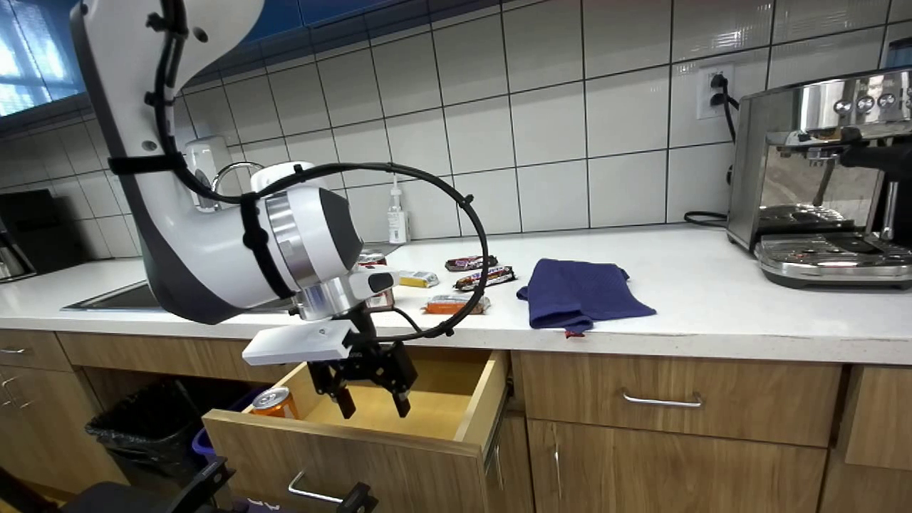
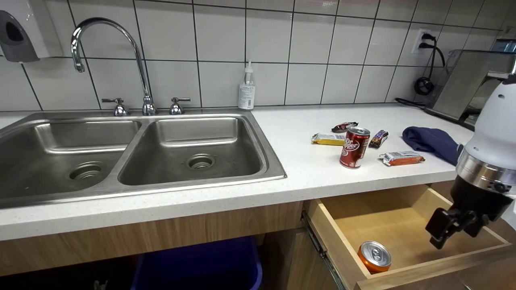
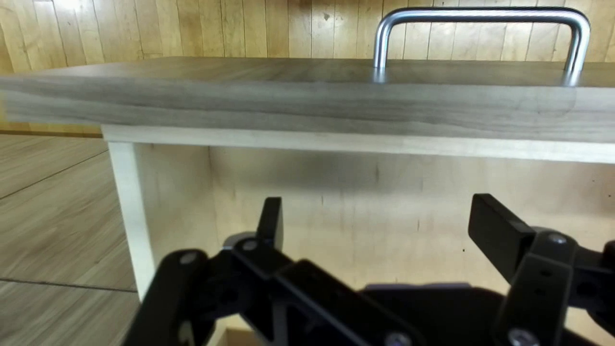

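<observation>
Claw hangs with spread fingers over the drawer; one red can reads "Dr Pepper" on white counter beside tiled wall.

Black gripper; wood-grained drawer; orange can

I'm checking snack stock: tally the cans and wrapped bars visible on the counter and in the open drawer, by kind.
Cans: 2 (red can, orange can)
Wrapped bars: 4 (yellow bar, orange bar, one dark bar, another dark bar)
Total: 6; a red bit by the towel is unidentifiable, so uncounted.
</observation>
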